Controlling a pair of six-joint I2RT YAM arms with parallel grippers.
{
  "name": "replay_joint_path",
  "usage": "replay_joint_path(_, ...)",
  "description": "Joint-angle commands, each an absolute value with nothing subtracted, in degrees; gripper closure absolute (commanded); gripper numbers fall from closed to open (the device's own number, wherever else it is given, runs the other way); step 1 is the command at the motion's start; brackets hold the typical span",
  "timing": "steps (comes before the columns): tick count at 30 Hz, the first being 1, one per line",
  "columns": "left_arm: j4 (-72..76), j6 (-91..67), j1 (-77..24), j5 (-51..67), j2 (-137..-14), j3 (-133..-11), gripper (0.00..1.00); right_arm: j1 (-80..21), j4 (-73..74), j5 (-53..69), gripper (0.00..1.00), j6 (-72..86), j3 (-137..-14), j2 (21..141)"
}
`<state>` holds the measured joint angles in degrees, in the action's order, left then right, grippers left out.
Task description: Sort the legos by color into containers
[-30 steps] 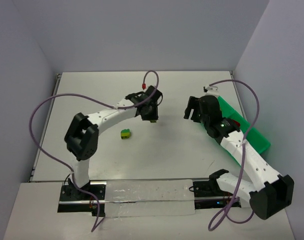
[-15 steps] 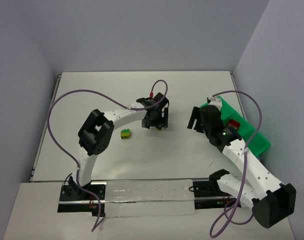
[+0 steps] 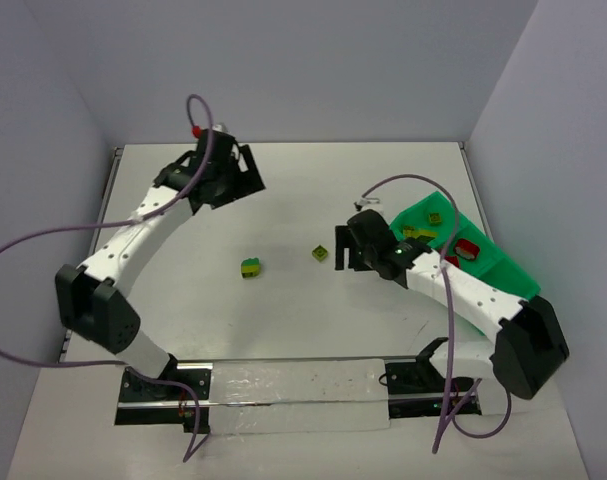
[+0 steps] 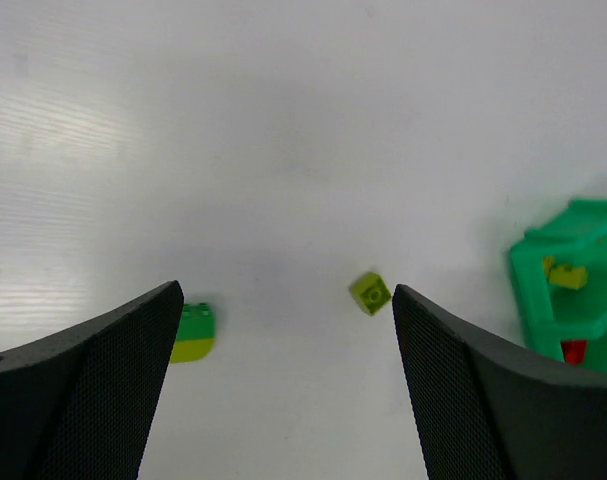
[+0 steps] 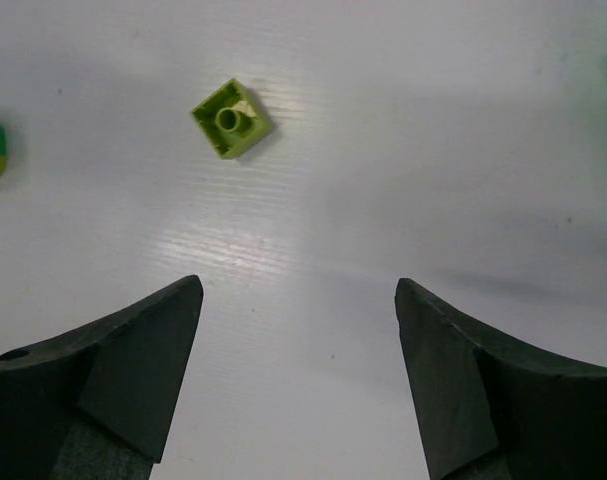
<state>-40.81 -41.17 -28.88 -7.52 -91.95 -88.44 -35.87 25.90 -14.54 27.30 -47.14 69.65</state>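
**Two bricks left loose, both sets of fingers empty**

The white counter (image 3: 313, 190) is mostly bare. The left arm (image 3: 143, 225) reaches to its far left corner, and the right arm (image 3: 463, 295) lies across the right side, pointing toward the middle. The bright green tray (image 3: 431, 210) sits at the right edge of the counter, partly hidden behind the right arm.

The left fingers (image 3: 241, 180) are spread wide and hold nothing. From the left wrist both loose bricks show on the counter between them, well away. The right fingers (image 3: 341, 250) are also released and empty. They hang just beside the single yellow-green brick (image 5: 232, 118), which lies upside down with its hollow side up, ahead of the fingertips and a little off to one side.

Sorting looks well advanced. The tray already holds some yellow-green bricks (image 3: 418, 233) in one compartment and red bricks (image 3: 463, 247) in another, though the arm hides how many there are. Two pieces are not yet sorted: the single yellow-green brick near the middle of the counter, and to its left a two-colour stack (image 3: 251, 267), dark green on yellow-green. That stack would probably have to be pulled apart before each half can go with its own colour. The right fingers are closest to the single brick.
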Motion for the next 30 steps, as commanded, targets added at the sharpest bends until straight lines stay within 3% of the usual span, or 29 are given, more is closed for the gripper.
replay_joint_path(1,-44.25,-40.15,-25.72,-9.94,-86.41,-82.51,0.08,-40.68,23.50,-12.66,0.13,18.61,-58.38,80.68)
replay_joint_path(8,-42.97,-41.40,-24.52,-7.77,-83.04,-77.43,0.08,-41.34,32.35,-14.09,0.11,9.56,-72.28,99.08)
replay_joint_path(18,-43.06,-40.08,-23.90,-8.17,-82.97,-77.51,0.08,-38.57,29.59,-7.79,0.13,8.36,-74.08,105.76)
replay_joint_path(22,-42.98,-40.25,-23.82,-7.93,-83.13,-77.11,0.08,-37.74,27.50,-6.58,0.20,9.04,-73.23,107.39)
replay_joint_path(27,-42.92,-40.22,-23.70,-7.91,-83.12,-76.94,0.08,-37.21,26.59,-4.87,0.36,9.79,-73.80,108.94)
replay_joint_path(30,-42.98,-40.17,-23.64,-7.73,-83.31,-77.17,0.08,-37.18,26.02,-4.91,0.38,9.93,-73.99,109.42)
